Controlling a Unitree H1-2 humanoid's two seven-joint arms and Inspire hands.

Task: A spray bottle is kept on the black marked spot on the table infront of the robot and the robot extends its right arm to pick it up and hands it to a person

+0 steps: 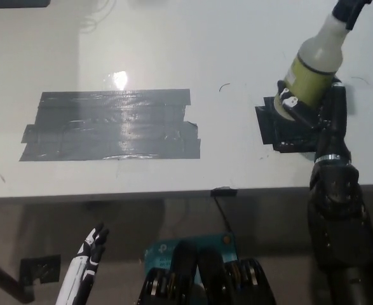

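Seen from above, a white table [173, 51] holds a large patch of grey tape [110, 125] at left and a small black marked spot [281, 130] at right. Over that spot, the black right hand [316, 114] grasps a spray bottle [313, 67] around its yellow-green lower body. The bottle tilts, its long axis running from lower left to upper right, with the dark nozzle toward the picture's top right corner. Low at left, below the table edge, the white left hand [91, 248] rests with fingers loosely extended, holding nothing.
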